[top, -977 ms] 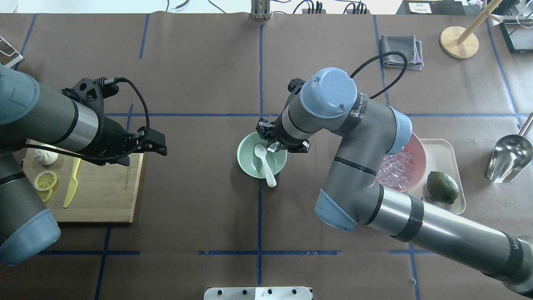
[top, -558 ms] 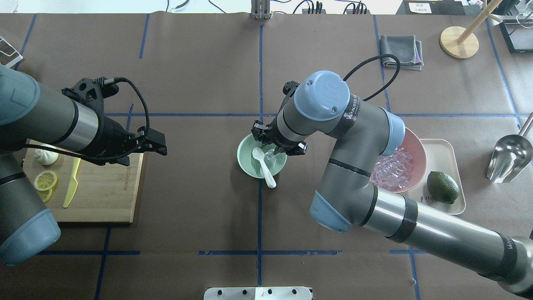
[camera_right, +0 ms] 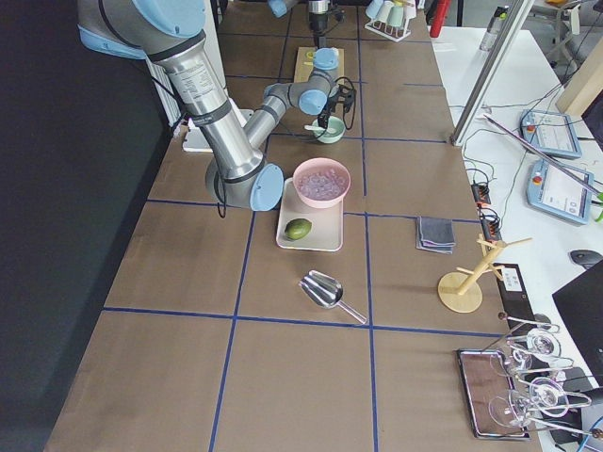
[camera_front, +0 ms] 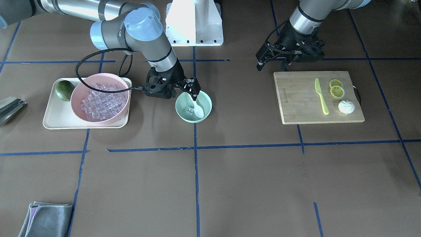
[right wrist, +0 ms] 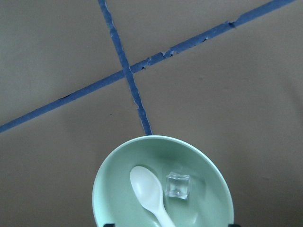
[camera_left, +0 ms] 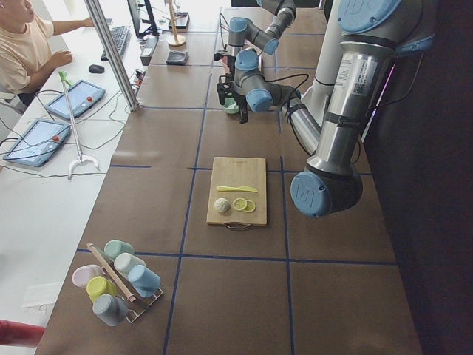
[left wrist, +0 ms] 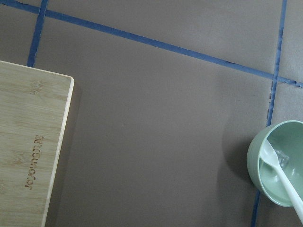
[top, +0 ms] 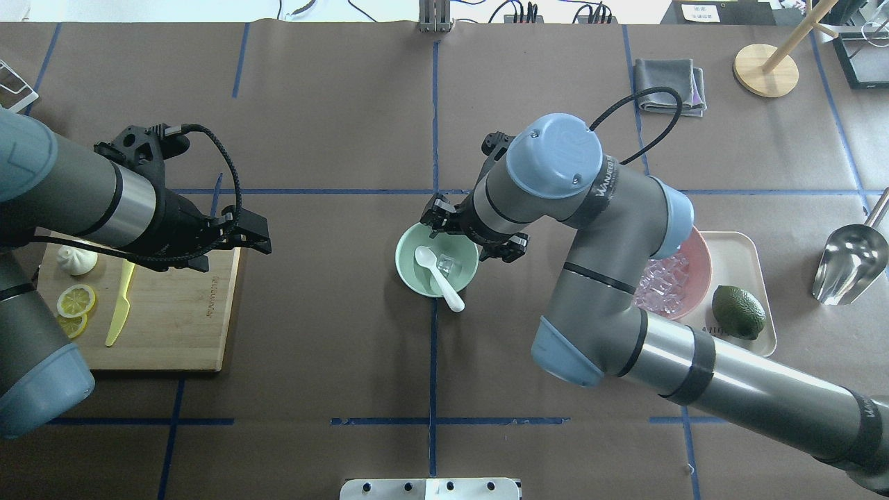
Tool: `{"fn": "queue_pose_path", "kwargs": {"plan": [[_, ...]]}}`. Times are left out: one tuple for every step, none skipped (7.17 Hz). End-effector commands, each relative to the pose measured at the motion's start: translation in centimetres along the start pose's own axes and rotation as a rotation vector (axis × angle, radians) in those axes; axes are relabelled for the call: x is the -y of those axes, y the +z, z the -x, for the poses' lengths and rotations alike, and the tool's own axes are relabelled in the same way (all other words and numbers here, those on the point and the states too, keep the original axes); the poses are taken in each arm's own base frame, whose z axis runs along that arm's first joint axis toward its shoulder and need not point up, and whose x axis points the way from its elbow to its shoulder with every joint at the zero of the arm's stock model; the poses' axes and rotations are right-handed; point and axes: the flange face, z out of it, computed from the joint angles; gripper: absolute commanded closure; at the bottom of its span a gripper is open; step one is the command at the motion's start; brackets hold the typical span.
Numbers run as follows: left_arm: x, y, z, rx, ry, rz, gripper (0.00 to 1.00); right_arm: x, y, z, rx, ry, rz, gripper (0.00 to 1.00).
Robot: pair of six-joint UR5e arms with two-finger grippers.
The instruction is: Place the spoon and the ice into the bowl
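The mint-green bowl (top: 404,267) stands at the table's middle. The white spoon (top: 432,266) lies in it, with its handle over the near rim. One clear ice cube (top: 448,264) rests in the bowl beside the scoop. The right wrist view shows the bowl (right wrist: 110,189), the spoon (right wrist: 147,188) and the ice (right wrist: 178,185) from above. My right gripper (top: 476,232) is open and empty, just above the bowl's far right rim; it also shows in the front view (camera_front: 174,90). My left gripper (top: 255,236) hangs open and empty over the cutting board's far right corner.
A pink bowl (top: 696,251) of ice cubes and a green avocado (top: 737,312) sit on a cream tray (top: 749,258) at the right. The wooden cutting board (top: 180,326) at the left holds a yellow knife (top: 119,305) and lemon slices (top: 75,301). A metal scoop (top: 851,260) lies far right.
My right gripper lowered the ice cube into the bowl and let it go. My left arm shifted slightly away.
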Motion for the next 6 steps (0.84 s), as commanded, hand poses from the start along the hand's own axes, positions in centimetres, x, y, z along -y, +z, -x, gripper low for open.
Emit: {"fn": "queue_pose_path", "kwargs": {"plan": [[1.6,-1.3,6.6,0.078,0.109,-0.025,0.01,5.2,-6.8,-9.3,-0.005,-0.015,0.039,0.01],[3.5,-3.3,11.2,0.126,0.187,-0.049,0.01,7.8,-9.9,-15.1,-0.022,-0.031,0.047,0.01],[5.7,-6.1,15.8,0.128,0.256,-0.026,0.01,9.7,-13.3,-21.0,-0.039,-0.079,0.041,0.01],[8.3,-8.8,20.9,0.123,0.277,-0.001,0.01,12.4,-16.3,-25.8,-0.041,-0.116,0.047,0.01],[10.4,-10.6,24.9,0.148,0.343,0.010,0.01,14.5,-18.8,-31.3,-0.049,-0.170,0.045,0.01],[12.2,-12.6,28.5,0.203,0.394,0.025,0.01,15.8,-20.8,-37.2,-0.076,-0.232,0.028,0.01]]}}
